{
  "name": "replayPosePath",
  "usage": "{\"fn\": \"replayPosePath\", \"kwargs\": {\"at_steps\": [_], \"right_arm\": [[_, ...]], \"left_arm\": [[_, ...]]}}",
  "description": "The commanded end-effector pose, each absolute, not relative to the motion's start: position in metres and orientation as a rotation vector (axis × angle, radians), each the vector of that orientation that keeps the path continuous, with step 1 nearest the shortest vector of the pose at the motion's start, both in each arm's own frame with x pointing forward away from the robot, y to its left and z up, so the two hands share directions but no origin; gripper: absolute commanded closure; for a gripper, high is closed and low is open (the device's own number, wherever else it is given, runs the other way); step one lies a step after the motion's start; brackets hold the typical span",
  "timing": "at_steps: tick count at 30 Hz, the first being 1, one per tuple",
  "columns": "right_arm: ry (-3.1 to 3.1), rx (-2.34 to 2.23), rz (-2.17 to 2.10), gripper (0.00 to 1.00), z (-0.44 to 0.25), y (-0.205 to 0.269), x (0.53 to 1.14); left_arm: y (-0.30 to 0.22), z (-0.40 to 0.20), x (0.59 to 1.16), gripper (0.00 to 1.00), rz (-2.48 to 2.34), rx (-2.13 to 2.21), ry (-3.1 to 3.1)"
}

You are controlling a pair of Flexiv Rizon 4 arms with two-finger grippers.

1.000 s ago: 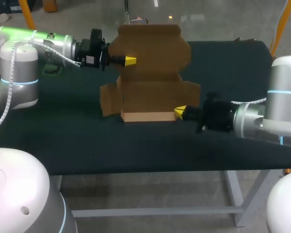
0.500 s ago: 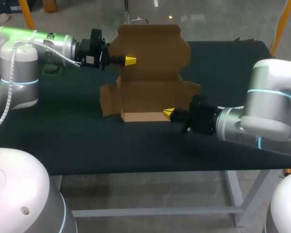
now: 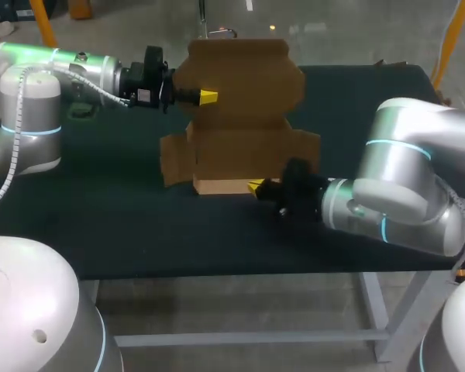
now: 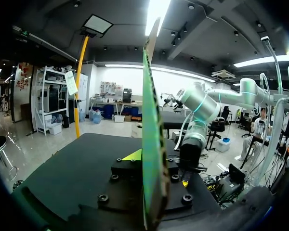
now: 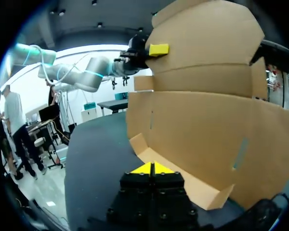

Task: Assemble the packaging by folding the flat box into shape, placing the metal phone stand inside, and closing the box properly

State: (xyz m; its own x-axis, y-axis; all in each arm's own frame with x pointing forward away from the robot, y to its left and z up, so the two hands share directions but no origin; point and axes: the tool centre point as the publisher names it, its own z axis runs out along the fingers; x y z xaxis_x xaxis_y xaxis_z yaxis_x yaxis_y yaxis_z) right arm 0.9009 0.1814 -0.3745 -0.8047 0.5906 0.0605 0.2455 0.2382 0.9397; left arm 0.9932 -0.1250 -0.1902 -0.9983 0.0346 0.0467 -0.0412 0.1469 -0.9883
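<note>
The brown cardboard box [image 3: 244, 147] stands half folded at the table's middle, its tall back panel and lid upright and a low pale front flap [image 3: 225, 186] lying on the cloth. My left gripper [image 3: 208, 97] is shut on the lid's left part; in the left wrist view the panel [image 4: 151, 144] runs edge-on between its fingers [image 4: 134, 155]. My right gripper [image 3: 256, 187] is shut with nothing in it, its tips [image 5: 152, 168] together against the front flap [image 5: 183, 185] near its right end. The box [image 5: 202, 110] fills the space ahead of it. I see no phone stand.
A dark cloth covers the table [image 3: 101, 209]. The box's side flaps [image 3: 170, 159] stick out left and right at mid height. A small metal loop [image 3: 221, 32] shows behind the box's top edge.
My right arm has slid left along the box's front, carrying its shut gripper from the flap's right corner inward. The left arm and the box have kept still.
</note>
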Motion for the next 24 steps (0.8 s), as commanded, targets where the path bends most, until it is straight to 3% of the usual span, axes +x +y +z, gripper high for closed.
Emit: {"fn": "replayPosePath", "kwargs": {"at_steps": [1, 24], "right_arm": [[2.179, 0.824, 1.540, 1.00, -0.390, 0.205, 0.918], [2.185, 0.925, 1.480, 1.00, -0.416, 0.221, 0.938]], "left_arm": [[-0.124, -0.191, 0.994, 1.00, 2.013, 0.003, -2.332], [-0.124, -0.191, 0.994, 1.00, 2.013, 0.003, -2.332]]}}
